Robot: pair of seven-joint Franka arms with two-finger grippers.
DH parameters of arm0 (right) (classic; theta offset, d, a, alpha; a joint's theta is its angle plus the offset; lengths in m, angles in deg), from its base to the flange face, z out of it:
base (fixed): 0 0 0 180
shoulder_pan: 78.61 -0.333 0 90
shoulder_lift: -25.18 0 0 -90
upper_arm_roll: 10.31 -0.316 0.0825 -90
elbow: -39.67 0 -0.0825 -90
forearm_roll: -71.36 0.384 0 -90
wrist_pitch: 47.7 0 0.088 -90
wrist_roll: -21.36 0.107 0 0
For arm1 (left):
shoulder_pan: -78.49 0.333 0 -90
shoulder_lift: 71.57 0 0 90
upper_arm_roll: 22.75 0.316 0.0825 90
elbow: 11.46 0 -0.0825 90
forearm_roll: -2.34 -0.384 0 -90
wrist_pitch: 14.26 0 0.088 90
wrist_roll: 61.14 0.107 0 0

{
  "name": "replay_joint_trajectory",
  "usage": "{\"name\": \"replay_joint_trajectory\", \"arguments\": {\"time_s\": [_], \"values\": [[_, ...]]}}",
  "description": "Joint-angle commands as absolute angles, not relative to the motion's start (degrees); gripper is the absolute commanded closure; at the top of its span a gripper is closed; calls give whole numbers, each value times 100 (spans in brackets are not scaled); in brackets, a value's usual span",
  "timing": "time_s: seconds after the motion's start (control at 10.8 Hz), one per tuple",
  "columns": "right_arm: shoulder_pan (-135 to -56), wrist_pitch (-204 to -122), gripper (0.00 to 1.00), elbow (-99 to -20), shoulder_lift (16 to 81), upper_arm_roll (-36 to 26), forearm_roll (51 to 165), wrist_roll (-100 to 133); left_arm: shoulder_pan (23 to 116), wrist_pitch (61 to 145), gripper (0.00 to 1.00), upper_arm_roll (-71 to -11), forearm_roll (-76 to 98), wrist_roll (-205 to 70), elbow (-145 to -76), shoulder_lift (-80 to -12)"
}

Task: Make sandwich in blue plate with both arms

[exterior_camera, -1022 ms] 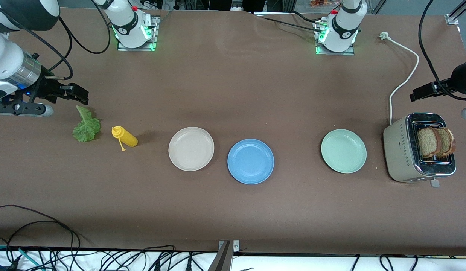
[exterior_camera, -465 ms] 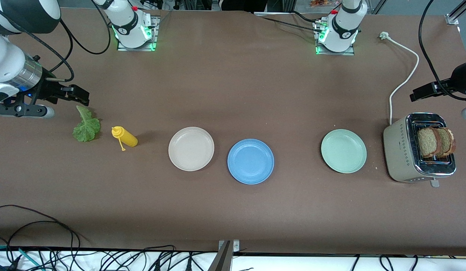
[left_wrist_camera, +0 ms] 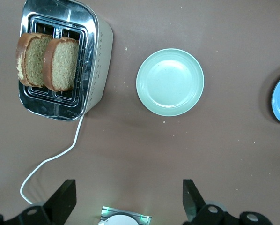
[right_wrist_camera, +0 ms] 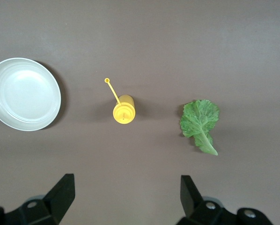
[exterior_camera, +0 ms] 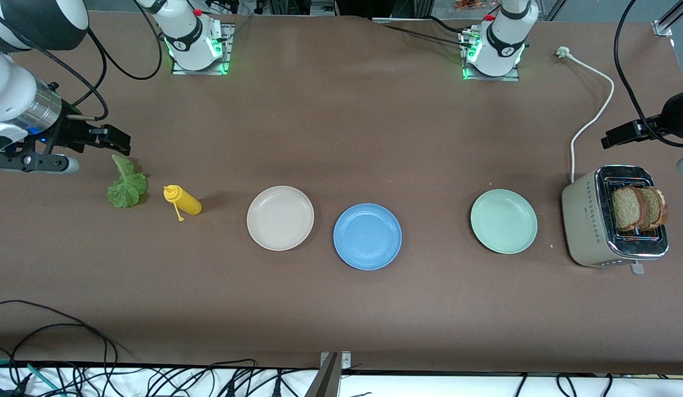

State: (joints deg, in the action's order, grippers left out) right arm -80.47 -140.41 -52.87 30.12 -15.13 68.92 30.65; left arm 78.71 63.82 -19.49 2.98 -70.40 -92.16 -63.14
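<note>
The blue plate sits bare near the middle of the table, between a beige plate and a green plate. The bread — two brown slices — stands upright in the toaster at the left arm's end of the table. The lettuce lies flat at the right arm's end, just beside a yellow bottle standing upright.

The right gripper hangs over the table close to the lettuce's stem end, fingers spread wide and holding nothing. The left gripper hangs over the table above the toaster's cord, also wide open and empty.

The left wrist view looks straight down into the toaster slots and shows each slice's crust, with the cord curling away; it catches only an edge of the blue plate. The right wrist view shows the bottle's cap strap, the lettuce's ribs and the beige plate, but not the blue plate at all — only the front view takes in all three plates together.
</note>
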Motion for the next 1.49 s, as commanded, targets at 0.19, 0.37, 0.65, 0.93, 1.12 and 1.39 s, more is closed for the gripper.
{"name": "replay_joint_trajectory", "arguments": {"time_s": [0.19,0.37,0.65,0.93,1.12,1.39], "values": [[-8028,-13998,0,-5236,3036,-1488,6907,3059,8130,6344,0,-1924,226,-6652,-9161,-5981],[-8019,-14007,0,-5236,3036,-1488,6907,3059,8383,6344,0,-1924,243,-6475,-9161,-5787],[-8019,-14007,0,-5236,3045,-1488,6898,3059,8455,6396,0,-1845,25,-6466,-9170,-5611],[-8019,-14007,0,-5236,3071,-1488,6898,3059,8630,7772,0,-1862,-319,-5565,-9459,-5453],[-8019,-14007,0,-5236,3071,-1479,6898,3059,8903,8144,0,-1871,-136,-5061,-9522,-5277],[-8019,-14007,0,-5236,3071,-1488,6907,3059,9193,8620,0,-1871,382,-4603,-9688,-4926]]}}
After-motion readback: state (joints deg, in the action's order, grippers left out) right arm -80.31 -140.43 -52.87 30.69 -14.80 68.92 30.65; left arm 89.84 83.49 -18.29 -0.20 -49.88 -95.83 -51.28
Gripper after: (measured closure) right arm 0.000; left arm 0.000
